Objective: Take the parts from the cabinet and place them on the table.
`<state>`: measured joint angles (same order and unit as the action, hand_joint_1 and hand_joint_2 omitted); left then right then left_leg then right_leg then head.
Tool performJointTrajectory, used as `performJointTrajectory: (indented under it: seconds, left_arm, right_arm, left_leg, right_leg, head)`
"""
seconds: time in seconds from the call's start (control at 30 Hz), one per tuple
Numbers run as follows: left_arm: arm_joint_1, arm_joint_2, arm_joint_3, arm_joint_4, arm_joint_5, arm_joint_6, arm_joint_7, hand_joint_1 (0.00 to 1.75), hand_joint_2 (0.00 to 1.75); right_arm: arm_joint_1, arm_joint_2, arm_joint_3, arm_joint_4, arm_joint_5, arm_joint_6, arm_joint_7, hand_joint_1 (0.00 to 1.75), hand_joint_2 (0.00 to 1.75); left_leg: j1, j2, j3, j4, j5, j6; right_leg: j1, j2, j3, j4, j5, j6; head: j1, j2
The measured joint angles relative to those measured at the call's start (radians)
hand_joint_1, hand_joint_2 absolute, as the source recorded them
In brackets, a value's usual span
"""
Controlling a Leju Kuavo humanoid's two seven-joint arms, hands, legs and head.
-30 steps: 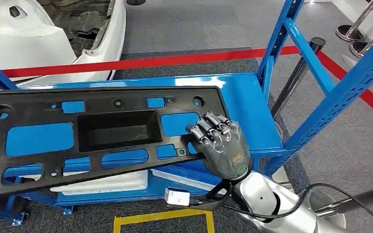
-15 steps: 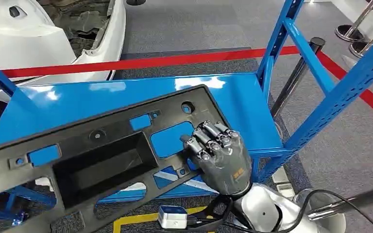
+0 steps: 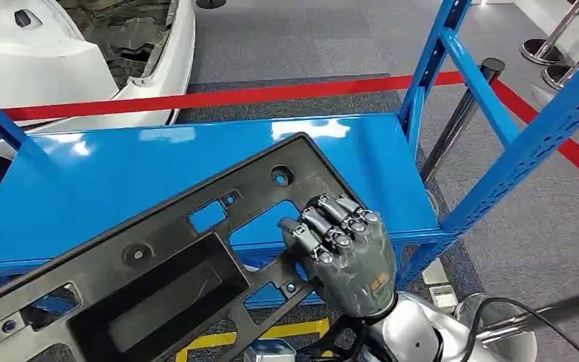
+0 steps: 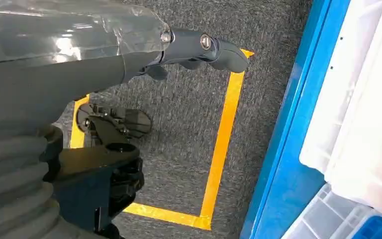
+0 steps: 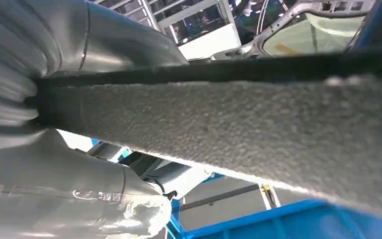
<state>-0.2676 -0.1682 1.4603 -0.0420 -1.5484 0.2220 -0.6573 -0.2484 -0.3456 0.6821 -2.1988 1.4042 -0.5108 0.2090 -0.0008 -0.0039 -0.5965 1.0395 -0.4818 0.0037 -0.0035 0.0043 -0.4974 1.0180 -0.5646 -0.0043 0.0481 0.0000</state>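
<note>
One hand carries the load that can be seen: the right hand (image 3: pixel 344 253) grips the near long edge of the long black moulded plastic panel (image 3: pixel 158 264), fingers curled over the top face beside a cut-out and the thumb apparently beneath, as the right wrist view suggests, where the panel's rough underside runs through the grasp. The left hand (image 4: pixel 199 47) appears in its own wrist view over grey carpet and a yellow taped square (image 4: pixel 219 149), fingers reaching out nearly straight with nothing evident in them; whether it supports the panel's far end I cannot tell.

Outward from the grip, the panel lies tilted, its right end over the glossy blue metal shelf (image 3: pixel 121 173) of the cabinet and its left end dropping off the front edge toward the floor. Beyond the shelf run a red barrier tape (image 3: pixel 271 94) and a white car body shell (image 3: pixel 60 60).

Judging by its thin walls and many openings, the panel is probably light but long and awkward, fairly stiff yet apt to twist and swing when held near one end. A hold nearer the middle, by the recessed tray, or a second support, would likely steady it.
</note>
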Motion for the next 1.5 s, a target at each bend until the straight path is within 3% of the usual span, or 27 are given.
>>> performJointTrajectory:
  seconds: [0.6, 0.87, 1.3, 1.43, 1.5]
  left_arm:
    - [0.004, -0.003, -0.047, -0.011, 0.149, -0.030, 0.000, 0.00, 1.75]
    - [0.026, -0.004, -0.083, -0.013, 0.181, 0.073, 0.004, 0.00, 1.75]
    - [0.027, -0.004, -0.091, -0.013, 0.166, 0.117, 0.010, 0.00, 1.75]
    - [0.027, -0.004, -0.091, -0.013, 0.165, 0.119, 0.010, 0.00, 1.75]
    - [0.026, -0.004, -0.091, -0.013, 0.166, 0.128, 0.009, 0.00, 1.75]
  right_arm:
    - [-0.021, 0.006, 0.026, -0.003, -0.001, 0.046, -0.004, 1.75, 1.75]
    - [-0.026, 0.010, 0.031, -0.002, -0.006, 0.064, 0.005, 1.75, 1.75]
    - [-0.026, 0.013, 0.031, 0.004, -0.011, 0.062, 0.009, 1.75, 1.75]
    - [-0.026, 0.015, 0.031, 0.004, -0.011, 0.062, 0.009, 1.75, 1.75]
    - [-0.027, 0.016, 0.031, 0.004, -0.012, 0.062, 0.009, 1.75, 1.75]
  left_leg:
    - [0.000, 0.000, 0.000, 0.000, 0.000, 0.000]
    - [0.000, 0.000, 0.000, 0.000, 0.000, 0.000]
    - [-0.007, -0.001, -0.002, 0.003, -0.002, 0.002]
    - [-0.012, -0.001, -0.002, 0.005, -0.006, 0.008]
    - [-0.012, -0.001, 0.000, -0.002, 0.000, 0.015]
  right_leg:
    - [0.000, 0.000, 0.000, 0.000, 0.000, 0.000]
    - [0.000, 0.000, 0.000, 0.000, 0.000, 0.000]
    - [-0.006, 0.000, 0.000, -0.002, 0.000, 0.001]
    - [-0.012, 0.000, 0.000, -0.003, -0.001, 0.007]
    - [-0.012, 0.000, 0.003, -0.007, 0.005, 0.017]
  head:
    - [0.000, 0.000]
    - [0.000, 0.000]
    - [0.000, 0.000]
    - [0.000, 0.000]
    - [-0.001, 0.000]
